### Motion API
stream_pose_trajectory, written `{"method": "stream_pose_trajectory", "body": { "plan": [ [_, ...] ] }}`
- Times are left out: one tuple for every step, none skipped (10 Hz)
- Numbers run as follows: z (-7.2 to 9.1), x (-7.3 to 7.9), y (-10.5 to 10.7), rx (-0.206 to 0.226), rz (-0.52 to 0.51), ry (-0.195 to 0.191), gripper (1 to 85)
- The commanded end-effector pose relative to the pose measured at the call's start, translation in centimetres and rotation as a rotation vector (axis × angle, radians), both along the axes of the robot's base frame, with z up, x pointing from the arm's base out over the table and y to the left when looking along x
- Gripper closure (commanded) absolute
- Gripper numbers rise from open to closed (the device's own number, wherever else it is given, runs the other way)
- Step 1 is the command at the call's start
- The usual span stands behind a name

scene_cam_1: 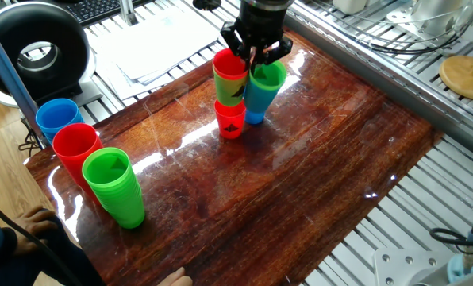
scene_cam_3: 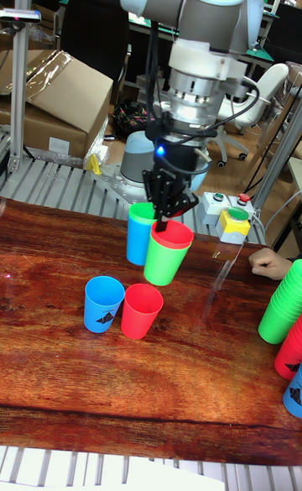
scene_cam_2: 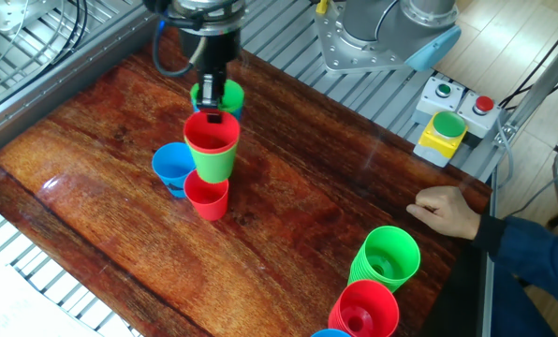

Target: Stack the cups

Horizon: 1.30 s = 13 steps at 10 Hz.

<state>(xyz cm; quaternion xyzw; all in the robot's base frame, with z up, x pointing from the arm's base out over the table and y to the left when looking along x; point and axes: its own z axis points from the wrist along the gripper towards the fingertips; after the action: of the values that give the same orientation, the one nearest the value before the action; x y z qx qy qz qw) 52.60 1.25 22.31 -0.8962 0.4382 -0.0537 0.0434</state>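
My gripper (scene_cam_2: 212, 110) is shut on the rim of a green cup with a red cup nested inside (scene_cam_2: 212, 150). That pair hangs off the table, just above and behind a lone red cup (scene_cam_2: 207, 197). A lone blue cup (scene_cam_2: 173, 168) stands to the left of that red cup. Behind that pair, a blue cup with a green cup nested inside (scene_cam_2: 219, 95) hangs from my gripper too. The tall fixed view shows my gripper (scene_cam_3: 168, 221), both held pairs (scene_cam_3: 168, 256), the red cup (scene_cam_3: 141, 311) and the blue cup (scene_cam_3: 103, 305). In one fixed view my gripper (scene_cam_1: 252, 57) holds the green-and-red pair (scene_cam_1: 230, 81) over the red cup (scene_cam_1: 231, 119).
Three tall piles of nested cups stand at one end of the wooden table (scene_cam_1: 324, 175): blue (scene_cam_1: 58, 117), red (scene_cam_1: 76, 147) and green (scene_cam_1: 113, 184). A person's hand (scene_cam_2: 443, 212) rests at the table edge near a button box (scene_cam_2: 445, 131).
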Motion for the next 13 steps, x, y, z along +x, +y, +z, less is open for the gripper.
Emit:
{"method": "stream_pose_trajectory", "body": {
  "plan": [
    [0.0, 1.6, -1.5, -0.026, 0.107, -0.031, 84.3],
    [-0.3, 2.1, -1.5, -0.033, 0.145, -0.04, 84.3],
    [-0.4, 2.4, -1.3, -0.031, 0.174, -0.043, 84.3],
    [-0.5, 2.6, -1.2, -0.029, 0.197, -0.049, 84.3],
    [-0.7, 2.7, -1.0, -0.024, 0.231, -0.048, 84.3],
    [-0.8, 2.7, -1.0, -0.021, 0.255, -0.047, 84.3],
    [-1.0, 2.6, -1.1, -0.02, 0.287, -0.046, 84.3],
    [-1.1, 2.6, -1.2, -0.019, 0.309, -0.048, 84.3],
    [-1.3, 2.5, -1.3, -0.017, 0.327, -0.047, 84.3],
    [-1.5, 2.5, -1.6, -0.017, 0.341, -0.048, 84.3],
    [-1.7, 2.4, -2.0, -0.02, 0.356, -0.048, 84.3],
    [-1.8, 2.4, -2.3, -0.019, 0.37, -0.05, 84.3],
    [-2.0, 2.6, -2.6, -0.024, 0.395, -0.056, 84.3]
  ]
}}
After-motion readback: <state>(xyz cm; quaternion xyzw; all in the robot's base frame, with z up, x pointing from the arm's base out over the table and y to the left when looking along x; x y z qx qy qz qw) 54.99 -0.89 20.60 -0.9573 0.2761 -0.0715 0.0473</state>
